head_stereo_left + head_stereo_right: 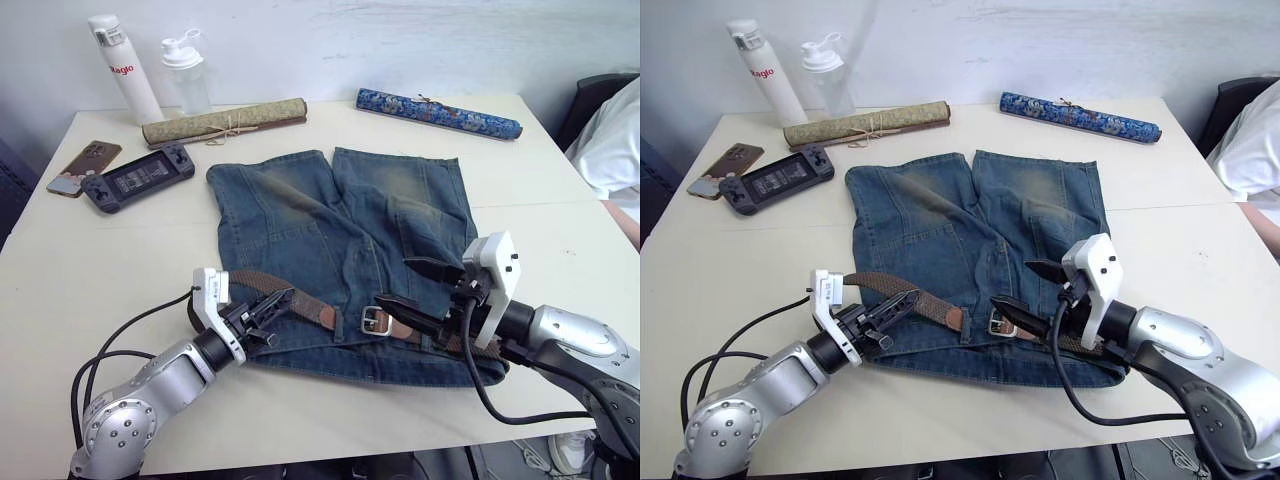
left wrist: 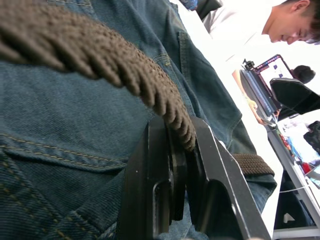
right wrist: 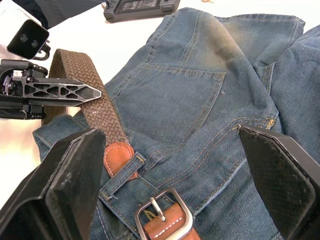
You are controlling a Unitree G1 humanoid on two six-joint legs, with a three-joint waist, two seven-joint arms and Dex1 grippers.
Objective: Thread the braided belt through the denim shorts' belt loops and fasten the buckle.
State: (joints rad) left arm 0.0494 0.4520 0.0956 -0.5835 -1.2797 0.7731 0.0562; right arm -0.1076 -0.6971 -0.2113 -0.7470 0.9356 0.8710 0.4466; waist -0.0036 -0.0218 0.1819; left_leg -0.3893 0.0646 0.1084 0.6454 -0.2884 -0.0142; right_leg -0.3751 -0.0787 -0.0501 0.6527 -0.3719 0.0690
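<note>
Now left gripper (image 1: 268, 312) is pinching the belt (image 3: 92, 100) on the shorts' (image 1: 340, 215) near-left waistband; right gripper (image 3: 170, 165) is hovering wide open over the buckle (image 1: 375, 319). Next: feeding tip (image 3: 118, 156) into buckle.

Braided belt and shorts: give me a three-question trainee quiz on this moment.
1. True or false: the left gripper is shut on the braided belt.
2. The right gripper is: A) open over the buckle; B) shut on a belt loop.
3. Fill in: the belt's tan leather tip enters a ____ on the denim shorts.

Key: 1 true; 2 A; 3 belt loop.
</note>
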